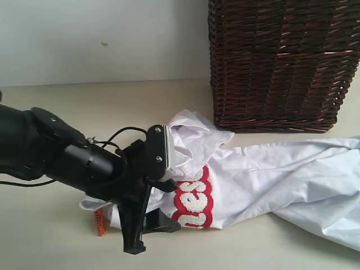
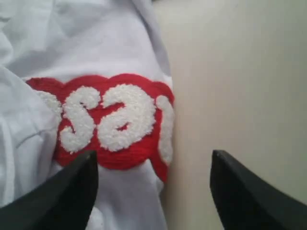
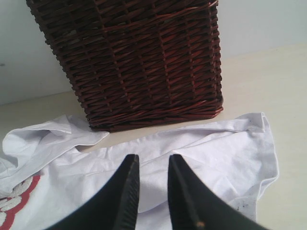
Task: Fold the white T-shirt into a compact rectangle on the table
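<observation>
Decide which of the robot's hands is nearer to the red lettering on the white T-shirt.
Left. The left hand straddles the edge of the white T-shirt at the red lettering; the right hand is over plain cloth near the basket, well away.

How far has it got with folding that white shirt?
Hardly begun. Done: nothing folded; the white T-shirt lies crumpled on the table beside the wicker basket. In hand: the left fingers stand open over the edge by the red lettering; the right fingers, narrowly parted, hang above the cloth. Left: spreading it flat and every fold.
</observation>
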### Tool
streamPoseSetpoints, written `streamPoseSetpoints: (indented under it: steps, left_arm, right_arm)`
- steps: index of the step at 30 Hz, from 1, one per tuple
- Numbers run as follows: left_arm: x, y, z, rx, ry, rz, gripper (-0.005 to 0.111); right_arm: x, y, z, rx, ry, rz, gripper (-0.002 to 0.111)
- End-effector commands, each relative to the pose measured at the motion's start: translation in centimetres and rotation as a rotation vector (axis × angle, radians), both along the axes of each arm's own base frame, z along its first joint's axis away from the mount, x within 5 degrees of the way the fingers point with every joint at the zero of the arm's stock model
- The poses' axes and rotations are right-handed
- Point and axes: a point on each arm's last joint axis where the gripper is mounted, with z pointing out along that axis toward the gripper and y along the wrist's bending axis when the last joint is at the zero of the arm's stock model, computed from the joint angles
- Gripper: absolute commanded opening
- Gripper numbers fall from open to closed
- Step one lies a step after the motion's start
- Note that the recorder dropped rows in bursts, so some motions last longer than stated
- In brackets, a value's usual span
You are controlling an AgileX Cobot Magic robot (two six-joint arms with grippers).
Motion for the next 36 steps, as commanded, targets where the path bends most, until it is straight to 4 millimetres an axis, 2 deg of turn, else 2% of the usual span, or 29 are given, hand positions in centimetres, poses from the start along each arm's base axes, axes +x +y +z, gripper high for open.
streamPoseSetpoints:
  steps: [1,4,6,8,9,12,16,19,21,26,33,36]
  left_arm:
    - [0.9,-0.8,-2.6,0.065,0.014,-0.040,0.064]
    - [1.4,-0.5,-4.3,0.121,0.007,-0.005,0.048]
    - [1.5,-0.4,-4.5,0.135,-0.003,0.007,0.031]
    - [1.6,-0.4,-4.1,0.127,-0.007,0.024,0.007]
    - [1.7,-0.4,-3.6,0.120,-0.015,0.033,0.000]
    - [1.5,-0.2,-0.9,0.072,-0.031,0.035,0.000]
    - [-0.4,1.1,2.9,0.007,0.068,-0.137,0.000]
    - [-0.8,2.7,3.4,-0.010,0.176,-0.225,0.000]
    - [-0.2,3.4,2.8,-0.003,0.193,-0.202,0.000]
    - [4.0,4.9,1.5,-0.043,0.206,-0.039,0.000]
    - [11.0,4.6,4.5,-0.248,0.092,0.196,0.000]
    - [13.0,3.8,3.8,-0.298,0.094,0.276,0.000]
  right_arm:
    - [0.0,0.0,-0.2,0.001,0.008,0.001,0.023]
    - [0.0,0.0,-0.2,0.001,0.008,0.001,0.023]
    - [0.0,0.0,-0.2,0.001,0.008,0.001,0.023]
    - [0.0,0.0,-0.2,0.001,0.008,0.001,0.023]
    - [0.0,0.0,-0.2,0.001,0.008,0.001,0.023]
    - [0.0,0.0,-0.2,0.001,0.008,0.001,0.023]
    - [0.0,0.0,-0.2,0.001,0.008,0.001,0.023]
    - [0.0,0.0,-0.2,0.001,0.008,0.001,0.023]
    - [0.0,0.0,-0.2,0.001,0.008,0.001,0.023]
    - [0.0,0.0,-0.2,0.001,0.008,0.001,0.023]
    - [0.0,0.0,-0.2,0.001,0.008,0.001,0.023]
    - [0.0,0.0,-0.2,0.001,0.008,0.001,0.023]
